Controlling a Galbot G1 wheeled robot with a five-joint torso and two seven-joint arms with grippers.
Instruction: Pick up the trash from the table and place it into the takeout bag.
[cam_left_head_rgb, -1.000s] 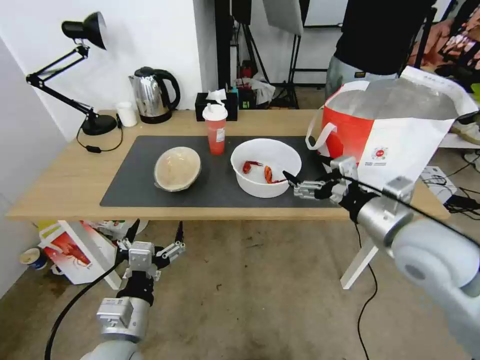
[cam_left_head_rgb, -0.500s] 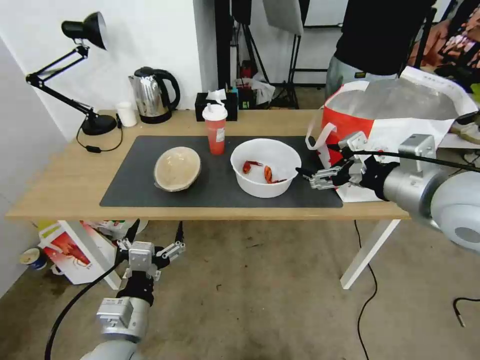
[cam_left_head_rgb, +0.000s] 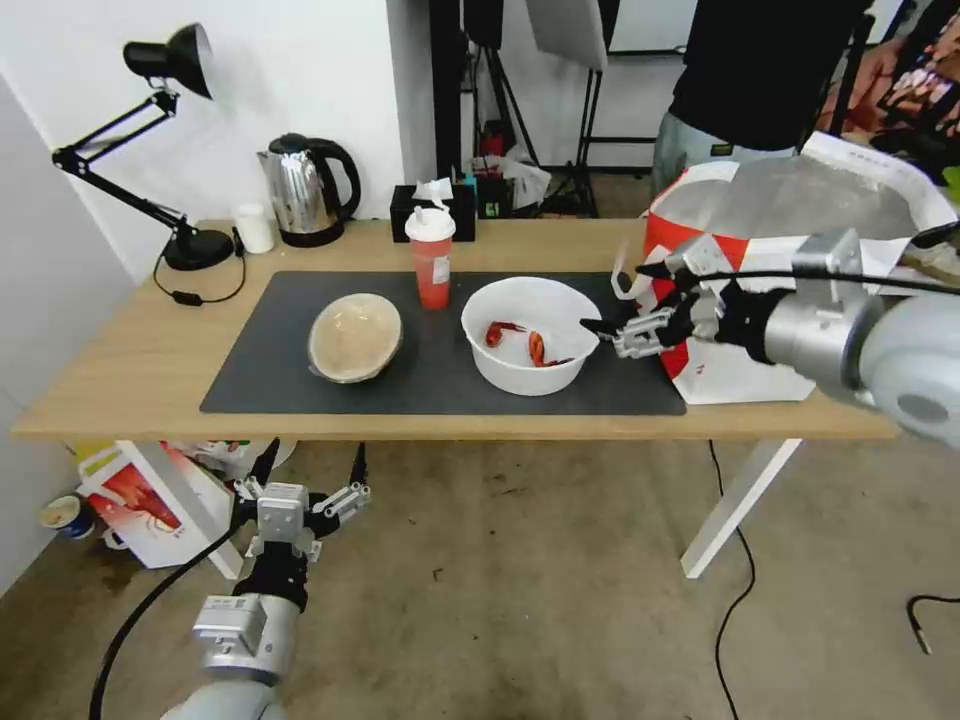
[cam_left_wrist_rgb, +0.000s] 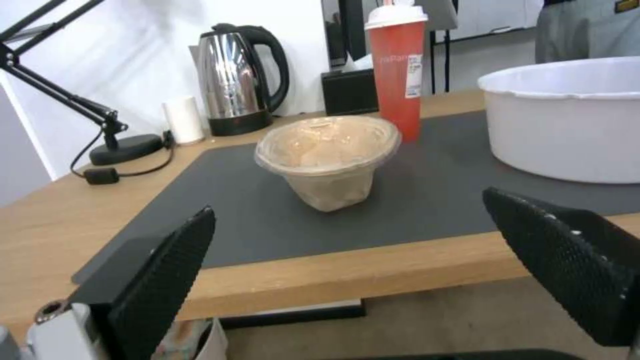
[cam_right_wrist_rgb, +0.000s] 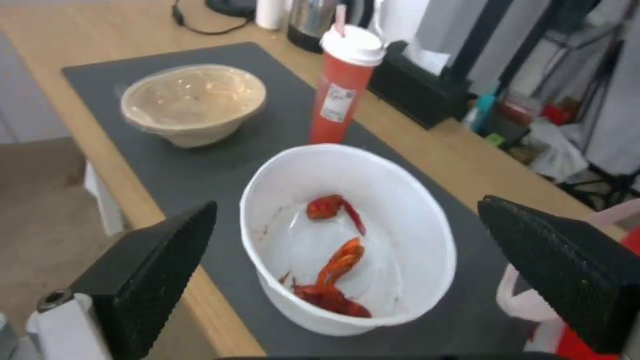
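My right gripper (cam_left_head_rgb: 622, 300), fingers spread, hovers by the wide white plastic bowl (cam_left_head_rgb: 532, 334) of red shellfish scraps. Best to straddle its near rim squarely, then pinch gently.

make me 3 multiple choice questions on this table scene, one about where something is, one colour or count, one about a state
1. Where does the red drink cup stand?
A. on the grey mat, behind the two bowls
B. inside the takeout bag
C. on the floor

2. How many trash items lie on the table?
A. one
B. three
C. five

3. How is the right gripper?
A. shut on the cup
B. open, holding nothing
C. shut on the bag strap

Answers:
1. A: the cup stands on the mat beyond the beige bowl and the white bowl.
2. B: cup, beige bowl and white bowl, none bagged yet.
3. B: its fingers are spread by the white bowl's rim; the left gripper is held open in front of the table edge.
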